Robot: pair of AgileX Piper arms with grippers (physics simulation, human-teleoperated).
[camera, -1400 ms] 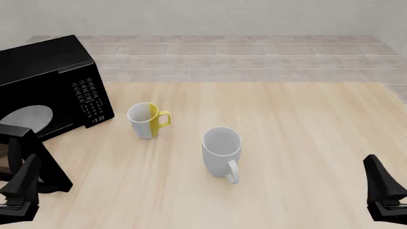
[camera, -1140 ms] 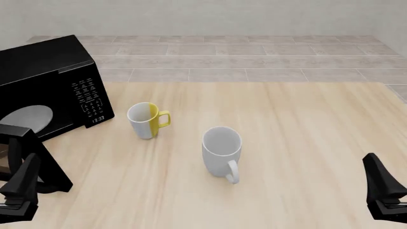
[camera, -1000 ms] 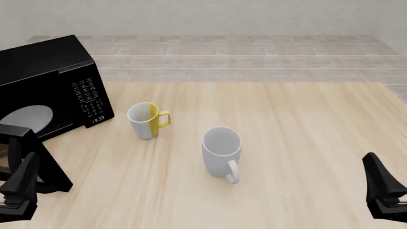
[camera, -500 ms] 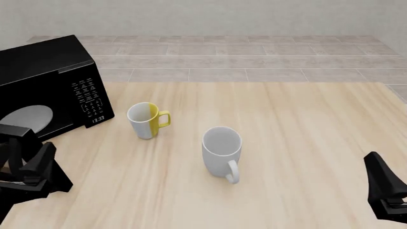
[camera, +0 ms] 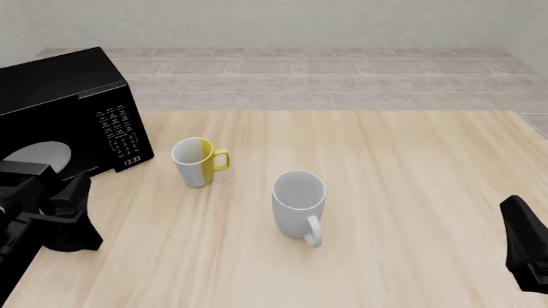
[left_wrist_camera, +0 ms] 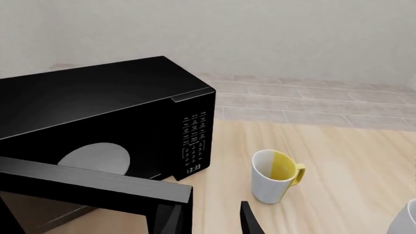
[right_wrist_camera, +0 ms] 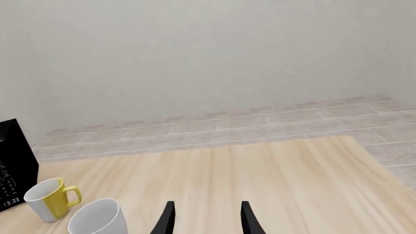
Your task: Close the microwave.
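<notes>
Left gripper [left_wrist_camera: 211, 222] parted, empty, beside microwave [left_wrist_camera: 97, 112] door edge; right gripper [right_wrist_camera: 204, 219] parted, empty.

right claw [right_wrist_camera: 204, 219] parted, two mugs [right_wrist_camera: 53, 198]

Both arms were matte black, built of angular, faceted blocks. The left end effector [camera: 51, 215] showed chunky wedge-shaped housings; the right end effector [right_wrist_camera: 204, 217] carried two slim, tapering black fingers [right_wrist_camera: 166, 219]. No cables, screws or markings were discernible.
</notes>
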